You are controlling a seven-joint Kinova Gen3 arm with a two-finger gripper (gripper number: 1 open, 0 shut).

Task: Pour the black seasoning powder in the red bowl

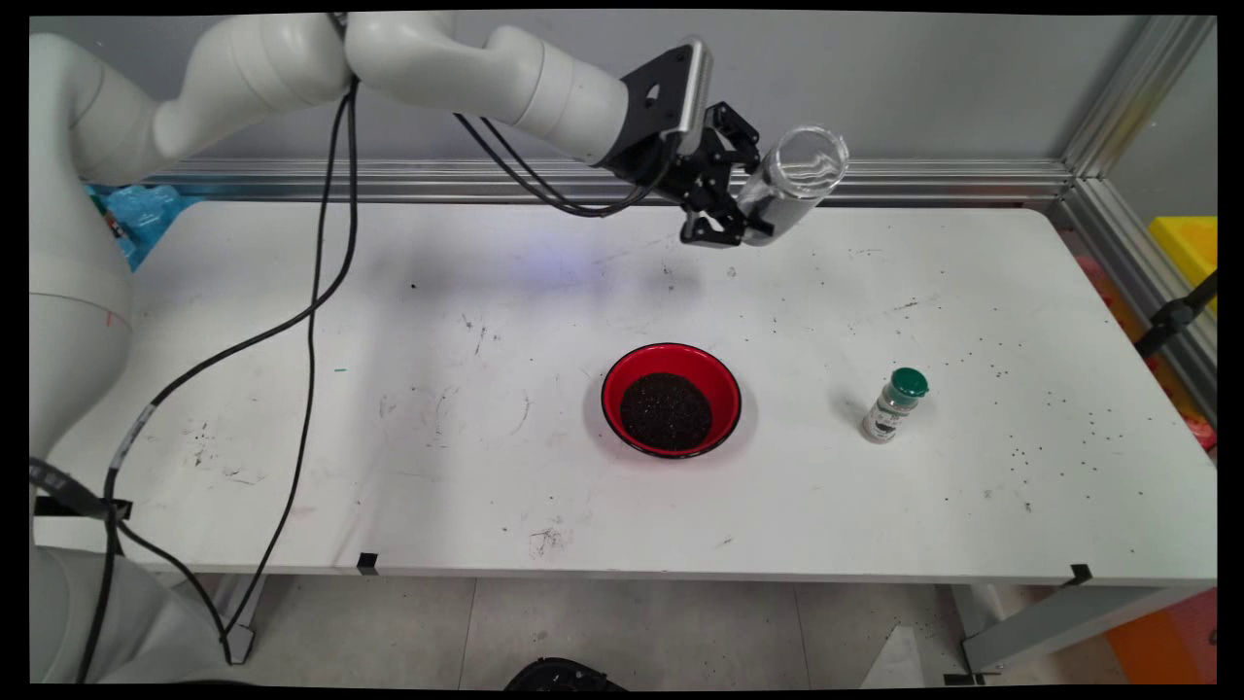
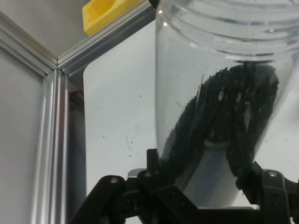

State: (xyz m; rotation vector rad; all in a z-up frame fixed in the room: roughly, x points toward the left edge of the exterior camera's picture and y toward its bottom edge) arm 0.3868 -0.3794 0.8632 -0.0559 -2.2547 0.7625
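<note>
At the left edge of the main view, a crumpled blue bag (image 1: 136, 219) lies at the bench's back corner, partly behind the white arm (image 1: 408, 63). Black cables (image 1: 311, 321) hang from the arm and loop down across the left part of the white bench (image 1: 389, 467), whose surface is scuffed and dotted with small dark specks.

The arm reaches from the upper left toward the upper middle of the frame. There the black end effector (image 1: 743, 209) is raised above the back of the bench, in front of the aluminium rail (image 1: 923, 180) along the wall. It is clamped around a clear plastic jar (image 1: 792, 180), gripping it near its base, with the jar tilted so that its open mouth points up and to the right. In the hand view the jar (image 2: 219, 116) fills the right of the frame between the two fingers (image 2: 154, 163), and the finger pad beyond shows dark through the transparent wall.

Below, at the middle of the frame, a red bowl (image 1: 671, 400) sits on the bench, holding a mound of dark grains (image 1: 666, 411). Well to its right stands a small spice bottle (image 1: 894, 405) with a green cap.

At the far right, beyond the bench edge, a yellow bin (image 1: 1188, 243) shows past the frame post.
</note>
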